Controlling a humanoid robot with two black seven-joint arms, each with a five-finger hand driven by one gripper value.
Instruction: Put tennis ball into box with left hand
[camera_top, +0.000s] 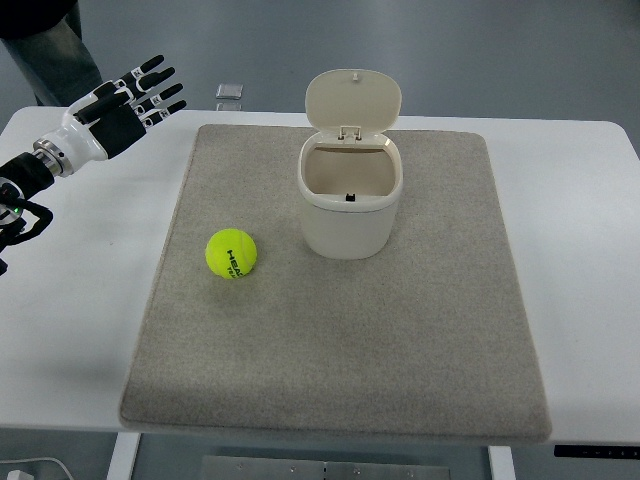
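A yellow tennis ball (232, 253) lies on the grey mat (340, 340), left of a cream box (349, 205) whose hinged lid (353, 99) stands open; the box looks empty inside. My left hand (138, 95) hovers over the table's far left corner, well up and left of the ball, its fingers spread and holding nothing. The right arm does not show.
The mat covers the middle of a white table (580, 240). A small clear square object (229, 92) lies at the table's far edge near my left hand. A person's dark trouser leg (50, 50) stands beyond the far left corner.
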